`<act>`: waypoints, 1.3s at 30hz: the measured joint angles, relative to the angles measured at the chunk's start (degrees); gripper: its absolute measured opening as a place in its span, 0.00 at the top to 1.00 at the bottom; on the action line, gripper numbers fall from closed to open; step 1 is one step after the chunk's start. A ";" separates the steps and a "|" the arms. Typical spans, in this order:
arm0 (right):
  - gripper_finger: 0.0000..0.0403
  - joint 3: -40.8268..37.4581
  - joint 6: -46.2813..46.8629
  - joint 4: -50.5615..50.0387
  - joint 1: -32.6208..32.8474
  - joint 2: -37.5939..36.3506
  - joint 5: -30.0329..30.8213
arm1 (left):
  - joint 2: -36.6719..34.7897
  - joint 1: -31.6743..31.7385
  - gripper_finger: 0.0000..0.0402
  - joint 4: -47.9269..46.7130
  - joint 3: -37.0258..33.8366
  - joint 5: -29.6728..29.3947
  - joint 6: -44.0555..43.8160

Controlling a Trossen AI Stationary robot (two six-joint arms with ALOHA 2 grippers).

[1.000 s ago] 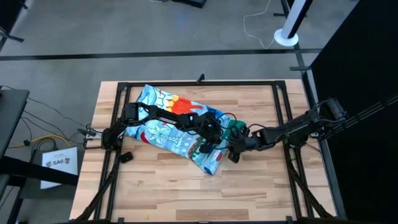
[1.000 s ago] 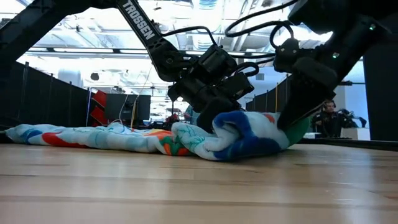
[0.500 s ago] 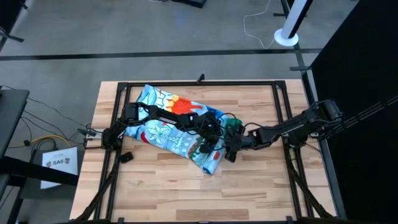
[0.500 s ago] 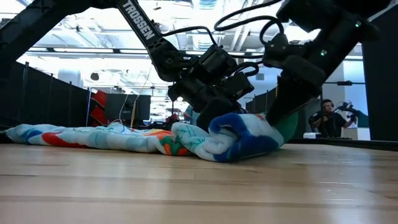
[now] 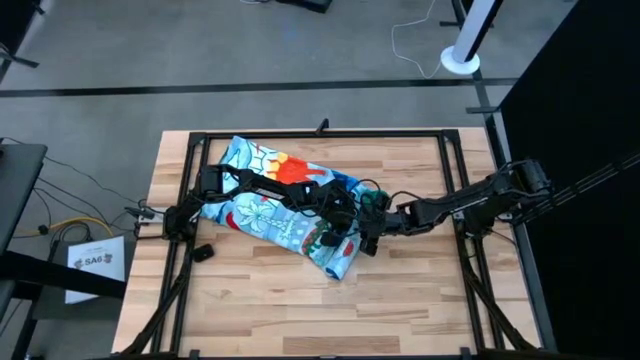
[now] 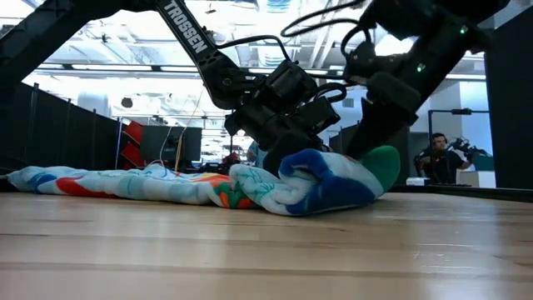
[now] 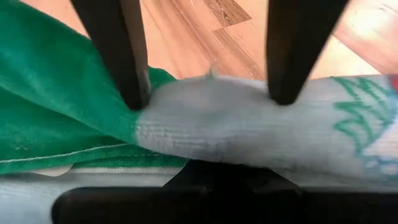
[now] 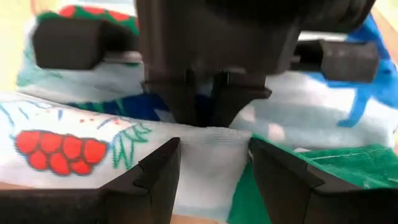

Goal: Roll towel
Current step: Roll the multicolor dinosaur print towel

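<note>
Left tool straddling towel edge

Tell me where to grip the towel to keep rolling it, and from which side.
Grip the towel at its rolled end, probably the best hold: the cloth is bunched thick there, while the rest lies flat toward the table's far left corner. Come from above, pinching the white fold edge. The left pincer straddles that fold and the right pincer meets it from the opposite side.
</note>
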 joint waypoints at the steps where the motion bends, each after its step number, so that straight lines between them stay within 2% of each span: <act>1: 0.55 -0.03 0.00 -0.01 -0.04 0.50 0.00 | 0.00 0.00 1.00 0.00 0.00 0.02 0.07; 15: 0.55 -0.37 3.59 3.43 0.70 7.98 -1.33 | 0.00 1.14 1.00 -0.24 -0.09 0.68 -0.30; 21: 0.55 -0.33 3.88 3.13 1.06 8.56 -1.73 | -1.16 1.21 1.00 -0.96 -0.15 0.12 -0.56; 31: 0.55 -0.41 5.08 2.62 1.10 8.69 -2.87 | -7.66 2.92 1.00 -9.93 -0.39 -4.60 0.85; 34: 0.55 -0.46 5.12 2.60 1.00 8.69 -2.98 | -9.51 2.57 1.00 -10.59 -0.31 -3.34 -0.88; 39: 0.55 -0.46 5.16 2.45 0.99 8.71 -3.10 | -10.08 0.07 1.00 -9.79 -0.26 2.48 -6.60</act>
